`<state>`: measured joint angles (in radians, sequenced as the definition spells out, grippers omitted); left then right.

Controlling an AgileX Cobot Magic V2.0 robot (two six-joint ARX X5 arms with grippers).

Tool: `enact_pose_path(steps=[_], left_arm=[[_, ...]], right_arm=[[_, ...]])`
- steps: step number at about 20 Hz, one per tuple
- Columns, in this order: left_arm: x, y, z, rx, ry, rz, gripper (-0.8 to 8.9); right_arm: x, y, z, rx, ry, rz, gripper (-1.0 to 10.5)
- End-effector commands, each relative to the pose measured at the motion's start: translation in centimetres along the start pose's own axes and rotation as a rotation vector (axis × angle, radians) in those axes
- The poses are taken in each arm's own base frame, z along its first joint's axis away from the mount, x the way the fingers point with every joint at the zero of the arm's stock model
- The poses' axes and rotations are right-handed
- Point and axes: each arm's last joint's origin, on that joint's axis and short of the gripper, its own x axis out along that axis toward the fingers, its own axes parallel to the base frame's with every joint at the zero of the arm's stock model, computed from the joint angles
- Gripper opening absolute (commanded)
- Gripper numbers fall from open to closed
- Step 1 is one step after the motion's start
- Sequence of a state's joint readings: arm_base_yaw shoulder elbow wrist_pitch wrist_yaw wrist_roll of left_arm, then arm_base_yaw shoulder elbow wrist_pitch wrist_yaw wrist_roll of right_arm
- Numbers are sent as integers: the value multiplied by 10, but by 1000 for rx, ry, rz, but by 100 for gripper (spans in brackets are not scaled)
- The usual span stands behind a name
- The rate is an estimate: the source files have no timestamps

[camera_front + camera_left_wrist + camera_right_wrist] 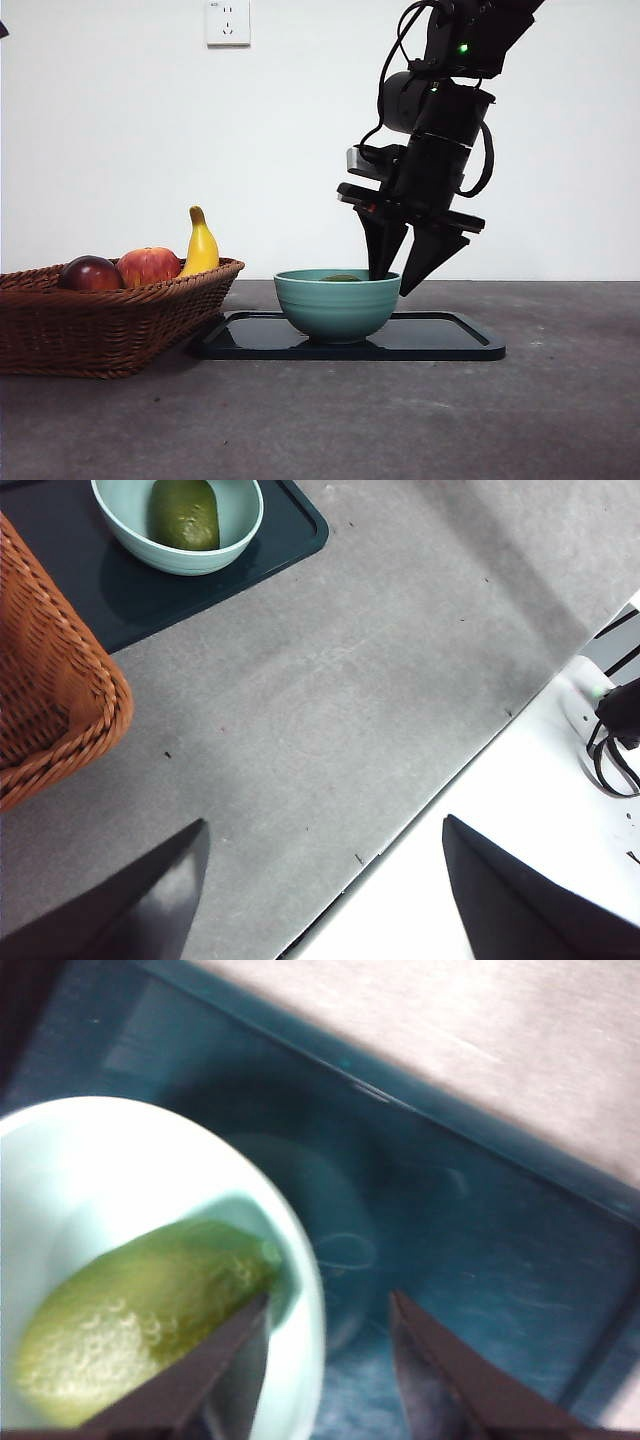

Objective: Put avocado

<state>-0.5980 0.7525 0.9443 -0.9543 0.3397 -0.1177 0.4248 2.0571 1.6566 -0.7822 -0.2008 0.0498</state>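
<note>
The avocado (185, 512) lies inside the teal bowl (336, 303); from the front only its dark green top (341, 278) peeks over the rim. It fills the bowl's floor in the right wrist view, avocado (130, 1315). My right gripper (405, 268) hangs open at the bowl's right rim, one jaw dipping inside beside the fruit and the other outside over the tray; right gripper (325, 1360) holds nothing. My left gripper (320, 880) is open over bare table near its edge, away from the bowl.
The bowl stands on a black tray (450, 340). A wicker basket (100, 320) at the left holds a dark red fruit (90, 272), an apple (148, 265) and a banana (201, 245). Grey tabletop lies in front and to the right.
</note>
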Motion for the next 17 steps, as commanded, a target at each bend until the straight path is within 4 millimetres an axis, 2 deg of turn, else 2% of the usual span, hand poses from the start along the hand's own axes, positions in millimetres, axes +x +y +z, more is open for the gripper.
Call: enact_pose_path(steps=[1,5,9,13,15,17], left_arm=[[0,-1,2,18,-4,-6,372],[0,-1,2,18,-5,-6,372],[0,-1,2,29,-5,-6,373],[0,-1,2,29,-5,-6,373],[0,-1,2,29,-5,-6,372],[0,-1,2,29,-5,-6,373]], right_arm=[[-21,7,7,-6,-54,-14,206],[-78,18,1,-22,-132,-9,226],[-147,38,-20,-65,-200,3,232],[-208,60,-56,-117,-277,20,232],[-225,67,-79,-137,-300,13,232],[-233,71,-107,-164,-309,33,232]])
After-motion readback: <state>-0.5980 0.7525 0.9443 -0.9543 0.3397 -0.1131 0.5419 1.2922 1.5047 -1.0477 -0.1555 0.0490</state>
